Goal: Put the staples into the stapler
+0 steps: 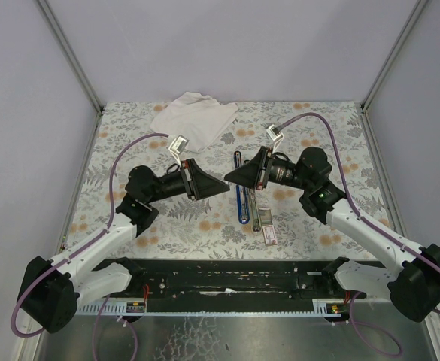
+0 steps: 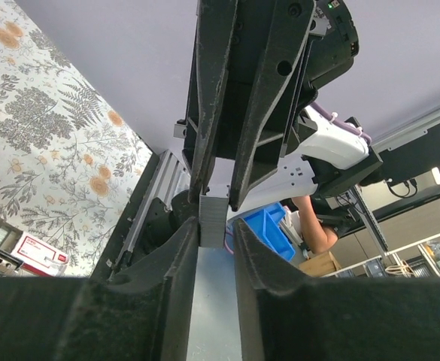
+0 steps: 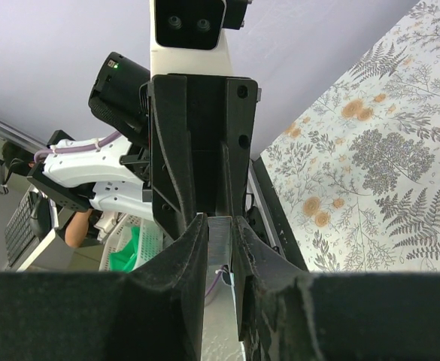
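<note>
A short silvery staple strip (image 2: 213, 219) hangs in the air between my two grippers, which meet tip to tip above the table's middle. My right gripper (image 3: 221, 222) is shut on one end of the strip (image 3: 220, 229). The other end lies between the fingertips of my left gripper (image 2: 216, 229), touching one pad, with a thin gap at the other. In the top view the left gripper (image 1: 223, 188) and right gripper (image 1: 229, 177) almost touch. A blue stapler (image 1: 240, 197) and a dark stapler (image 1: 256, 212) lie just below them. The pink-red and white staple box (image 1: 269, 236) lies nearer, and also shows in the left wrist view (image 2: 40, 253).
A crumpled white cloth (image 1: 193, 119) lies at the back of the floral table cover (image 1: 167, 226). Grey walls with metal posts close the sides and back. The black rail with the arm bases (image 1: 227, 282) runs along the near edge.
</note>
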You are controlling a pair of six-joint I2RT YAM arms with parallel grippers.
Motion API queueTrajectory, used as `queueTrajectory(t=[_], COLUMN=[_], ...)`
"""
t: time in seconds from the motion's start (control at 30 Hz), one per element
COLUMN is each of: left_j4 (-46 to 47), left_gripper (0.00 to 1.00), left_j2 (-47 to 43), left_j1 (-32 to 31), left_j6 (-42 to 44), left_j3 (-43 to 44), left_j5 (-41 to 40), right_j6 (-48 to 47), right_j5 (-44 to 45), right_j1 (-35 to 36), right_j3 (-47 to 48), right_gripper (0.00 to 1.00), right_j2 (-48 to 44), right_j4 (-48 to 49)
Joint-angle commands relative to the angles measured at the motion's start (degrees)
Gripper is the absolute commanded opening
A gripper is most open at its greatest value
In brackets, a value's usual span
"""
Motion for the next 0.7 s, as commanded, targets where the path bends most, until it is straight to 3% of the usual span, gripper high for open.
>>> queueTrajectory(t=[0.0, 0.2, 0.27, 0.33, 0.47, 0.57, 0.67], left_j4=[1.3, -1.9, -3.2, -6.1, -23.9, -38.2, -46.5], left_gripper=[0.21, 0.12, 0.11, 0.1, 0.09, 0.08, 0.05], left_j2=[-0.7, -1.2, -1.5, -1.9, -4.1, -3.1, 1.1], left_j1=[-0.5, -0.4, -0.4, -0.4, -0.5, -0.9, -3.3], left_j6=[0.3, 1.0, 1.5, 3.1, 11.4, 17.7, 19.2], left_j3=[1.4, 1.1, 0.8, 0.7, 0.2, 1.0, 2.0], left_j5=[-1.6, -3.2, -3.3, -3.5, -8.5, -15.6, -23.1], right_j6=[-0.6, -1.5, -2.1, -3.1, -8.9, -12.6, -16.6], right_j5=[-1.9, -0.9, -0.1, 2.1, 10.2, 22.9, 30.6], right_j1=[-0.2, -0.2, -0.2, -0.2, -0.5, -0.5, -0.5], right_j3=[0.5, 0.2, 0.1, -0.2, -0.3, 1.0, 1.7], right_gripper=[0.24, 0.25, 0.32, 0.47, 0.64, 0.76, 0.77], right_j2=[0.2, -0.3, -0.5, -1.4, -5.7, -7.8, -7.7], right_j4=[1.8, 0.4, -0.3, -1.7, -9.9, -22.0, -29.0])
